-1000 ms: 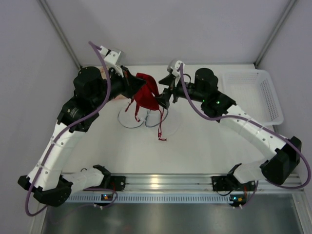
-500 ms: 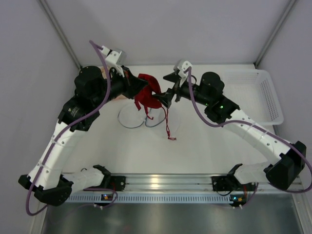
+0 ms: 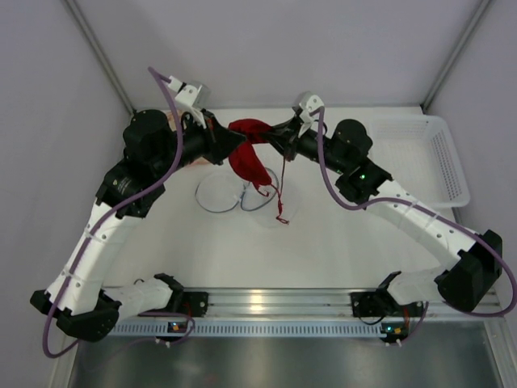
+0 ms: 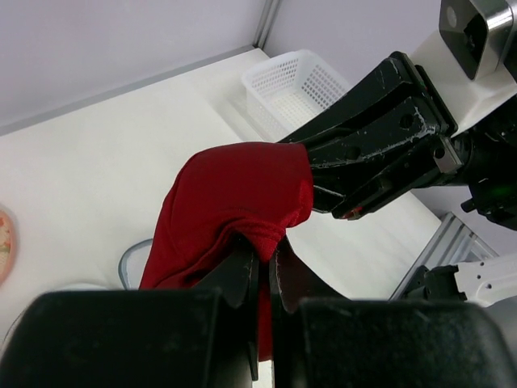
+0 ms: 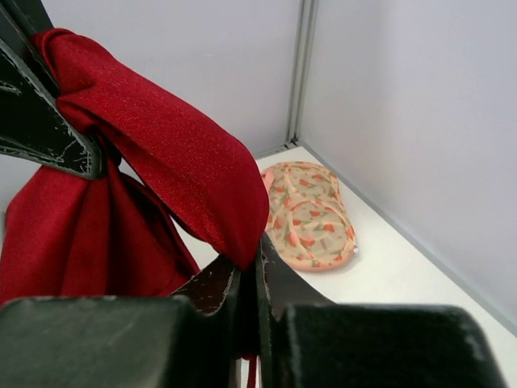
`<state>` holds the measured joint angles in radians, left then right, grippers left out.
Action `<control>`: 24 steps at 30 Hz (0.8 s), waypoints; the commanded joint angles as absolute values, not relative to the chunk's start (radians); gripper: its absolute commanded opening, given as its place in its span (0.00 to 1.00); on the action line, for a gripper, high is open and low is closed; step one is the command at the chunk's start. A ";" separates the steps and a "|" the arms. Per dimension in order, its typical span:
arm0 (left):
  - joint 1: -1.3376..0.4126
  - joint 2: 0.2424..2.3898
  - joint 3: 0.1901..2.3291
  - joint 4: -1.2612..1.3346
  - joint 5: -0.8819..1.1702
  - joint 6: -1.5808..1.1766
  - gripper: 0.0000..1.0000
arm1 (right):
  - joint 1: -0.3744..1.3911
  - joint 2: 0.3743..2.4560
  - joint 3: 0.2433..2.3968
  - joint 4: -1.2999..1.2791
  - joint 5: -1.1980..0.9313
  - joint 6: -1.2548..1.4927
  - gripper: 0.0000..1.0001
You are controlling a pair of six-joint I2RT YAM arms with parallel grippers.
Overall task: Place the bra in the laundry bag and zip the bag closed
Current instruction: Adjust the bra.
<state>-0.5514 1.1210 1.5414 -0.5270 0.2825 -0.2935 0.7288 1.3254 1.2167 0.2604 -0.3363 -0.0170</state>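
The red fabric bra (image 3: 249, 145) hangs bunched above the tabletop (image 3: 339, 234), pinched at both ends by closed jaws, a thin strap dangling (one cup droops). The pale, dark-rimmed mesh laundry bag (image 3: 218, 196) lies flat beneath.

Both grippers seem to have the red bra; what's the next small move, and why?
Probably open the left gripper so the right one alone holds the bra above what looks like the mesh bag beneath: left gripper and right gripper are both shut on it, holding it above the table, a strap dangling.
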 commanded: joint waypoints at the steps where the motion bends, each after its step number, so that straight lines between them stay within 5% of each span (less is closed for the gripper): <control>1: -0.552 1.089 1.543 -0.469 0.316 -0.259 0.01 | 0.729 1.324 1.220 0.292 -0.304 -0.021 0.00; 10: -0.552 1.048 1.427 -0.336 0.502 -0.149 0.31 | 0.729 1.250 1.218 0.272 -0.353 -0.017 0.00; 15: -0.552 1.045 1.394 -0.331 0.526 -0.077 0.68 | 0.729 1.235 1.258 0.224 -0.385 -0.023 0.00; 18: -0.552 1.061 1.393 -0.318 0.544 -0.077 0.76 | 0.729 1.229 1.264 0.218 -0.400 -0.017 0.00; 24: -0.552 1.134 1.401 -0.314 0.667 -0.084 0.75 | 0.730 1.216 1.266 0.212 -0.402 -0.020 0.00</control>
<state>-0.5514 1.1015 1.3933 -0.3801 0.5804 -0.1055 0.7292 1.2560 1.2144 0.2100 -0.3695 -0.0177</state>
